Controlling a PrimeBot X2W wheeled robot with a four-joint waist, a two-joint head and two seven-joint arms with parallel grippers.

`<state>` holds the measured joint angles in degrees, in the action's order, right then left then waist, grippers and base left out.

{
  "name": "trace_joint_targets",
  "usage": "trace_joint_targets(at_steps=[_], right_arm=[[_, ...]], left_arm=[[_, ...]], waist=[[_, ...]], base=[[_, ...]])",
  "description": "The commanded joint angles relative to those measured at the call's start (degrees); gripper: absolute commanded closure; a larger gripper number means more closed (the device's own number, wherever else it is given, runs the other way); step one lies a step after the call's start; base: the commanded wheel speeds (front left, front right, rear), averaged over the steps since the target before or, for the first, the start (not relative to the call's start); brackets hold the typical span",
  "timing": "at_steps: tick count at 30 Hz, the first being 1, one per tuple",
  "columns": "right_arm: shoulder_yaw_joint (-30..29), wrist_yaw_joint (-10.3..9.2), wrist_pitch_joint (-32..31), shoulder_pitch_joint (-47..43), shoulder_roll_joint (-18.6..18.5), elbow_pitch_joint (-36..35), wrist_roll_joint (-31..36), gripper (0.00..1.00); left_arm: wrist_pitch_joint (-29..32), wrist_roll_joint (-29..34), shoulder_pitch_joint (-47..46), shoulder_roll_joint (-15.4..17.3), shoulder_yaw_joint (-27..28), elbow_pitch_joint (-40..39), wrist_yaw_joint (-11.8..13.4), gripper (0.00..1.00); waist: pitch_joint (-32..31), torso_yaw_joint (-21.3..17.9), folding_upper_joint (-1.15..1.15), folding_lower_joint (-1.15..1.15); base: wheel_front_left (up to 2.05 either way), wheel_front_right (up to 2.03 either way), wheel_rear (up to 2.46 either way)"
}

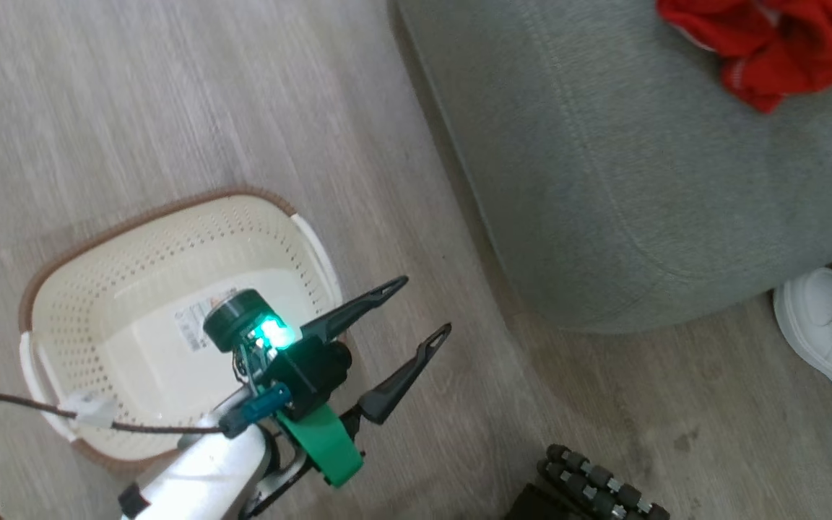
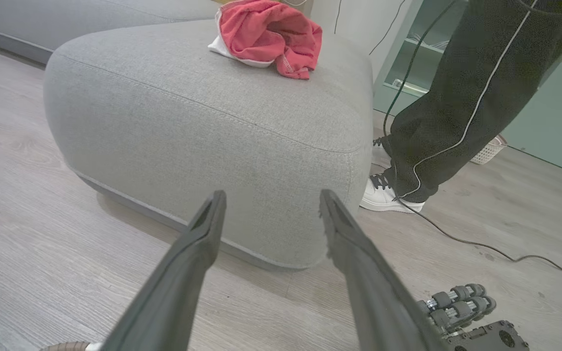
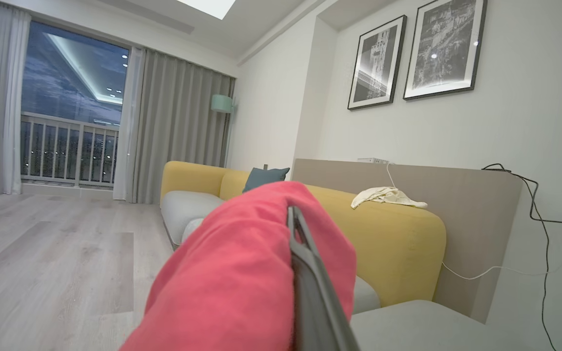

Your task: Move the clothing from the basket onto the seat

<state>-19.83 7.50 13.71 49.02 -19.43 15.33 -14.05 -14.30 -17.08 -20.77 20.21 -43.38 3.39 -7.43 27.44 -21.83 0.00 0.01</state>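
The cream basket [image 1: 170,209] stands on the floor at lower left, with nothing in it but the label [image 1: 196,321] on its base. My left gripper [image 1: 424,305] hangs open over the basket's right rim, fingers pointing toward the grey-green seat [image 1: 640,180]. In the left wrist view the open left gripper [image 2: 271,195] faces the seat [image 2: 203,122] from well above the floor. Red clothing [image 1: 770,43] lies bunched on the seat's far top, as the left wrist view also shows [image 2: 271,34]. My right gripper [image 3: 286,214] is shut on red clothing [image 3: 232,273] that drapes over and hides one finger.
A person in dark trousers [image 2: 461,97] and a white shoe [image 1: 820,318] stands at the seat's right corner. A black cable [image 2: 481,243] trails across the wood floor. My base wheels [image 1: 596,484] sit at the bottom. A yellow sofa [image 3: 383,229] lies beyond.
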Motion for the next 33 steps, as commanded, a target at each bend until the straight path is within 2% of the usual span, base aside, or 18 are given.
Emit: trace_joint_targets(at_steps=[1,8,16,33], right_arm=[[-1.0,-0.01,-0.75,2.65,-2.48,-0.96,0.8,1.0],[-5.55,-0.01,-2.39,8.35,-3.32,5.28,5.68,1.0],[-11.47,-0.01,-1.9,11.9,-1.66,15.8,11.33,1.0],[-13.54,-0.01,-0.11,12.9,2.38,33.9,25.61,1.0]], left_arm=[[-0.7,-0.29,-1.73,1.04,1.37,-2.48,-0.06,0.0],[-0.7,0.08,-3.95,2.91,1.34,-3.51,-0.06,0.0],[-0.7,0.32,-5.36,4.0,1.51,-3.98,-0.06,0.0],[-0.7,0.32,-6.39,4.63,1.83,-4.15,-0.06,0.0]], waist=[[2.33,2.08,0.0,-0.01],[6.6,5.26,0.0,-0.01],[9.88,8.16,0.0,-0.01],[12.52,10.16,0.0,-0.01]], base=[[0.0,0.0,0.0],[0.0,0.0,0.0],[0.0,0.0,0.0],[0.0,0.0,0.0]])
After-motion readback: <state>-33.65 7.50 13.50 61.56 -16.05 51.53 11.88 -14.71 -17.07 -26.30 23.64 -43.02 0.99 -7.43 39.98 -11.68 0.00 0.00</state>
